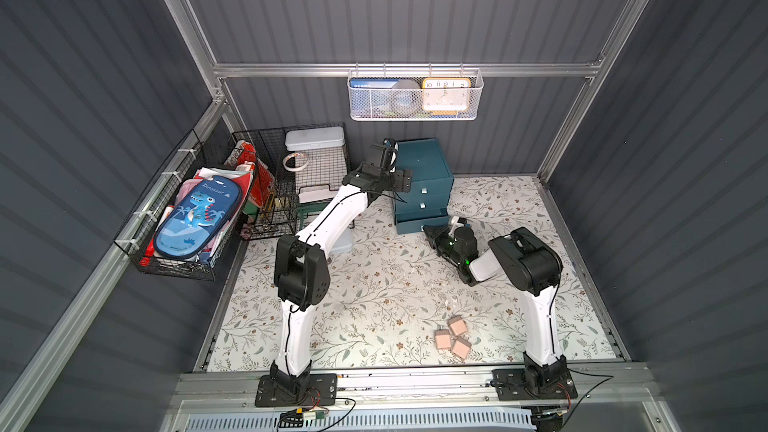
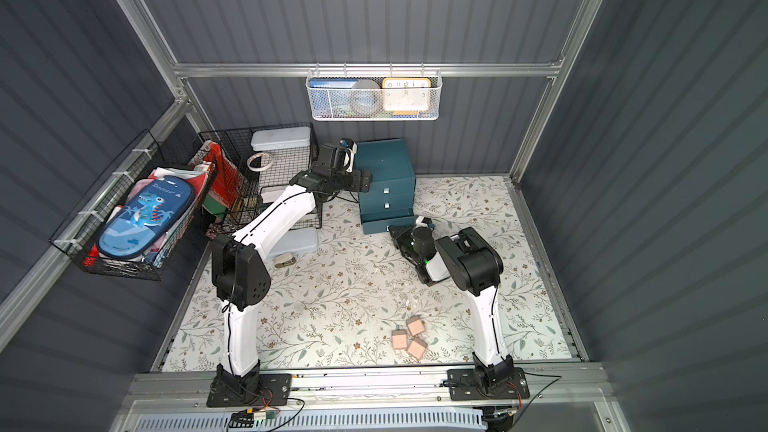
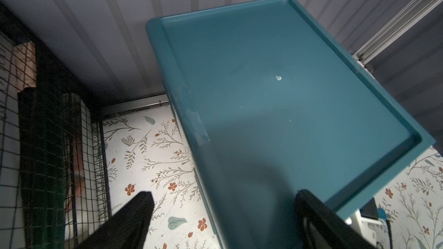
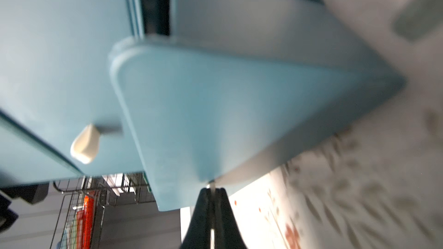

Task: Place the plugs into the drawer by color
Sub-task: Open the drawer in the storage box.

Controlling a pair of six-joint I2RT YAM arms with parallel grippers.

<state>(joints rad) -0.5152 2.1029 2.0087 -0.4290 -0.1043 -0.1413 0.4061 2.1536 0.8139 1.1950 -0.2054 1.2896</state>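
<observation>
Only the pink plugs (image 1: 442, 340) lie out on the bench (image 1: 374, 284); my right tool (image 4: 212, 190) pinches the handle (image 4: 212, 184) of the bottom drawer (image 1: 413, 226), left tool (image 3: 224, 194) wide.

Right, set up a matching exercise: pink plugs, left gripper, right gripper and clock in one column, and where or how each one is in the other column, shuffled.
Column one:
1. pink plugs
2. left gripper
3. right gripper
4. clock

Column two:
A. shut on the bottom drawer's handle
B. in the white basket on the back wall
C. clustered on the floral mat, near the front
D. open, at the top edge of the teal cabinet

Pairs: 1-C, 2-D, 3-A, 4-B.
</observation>
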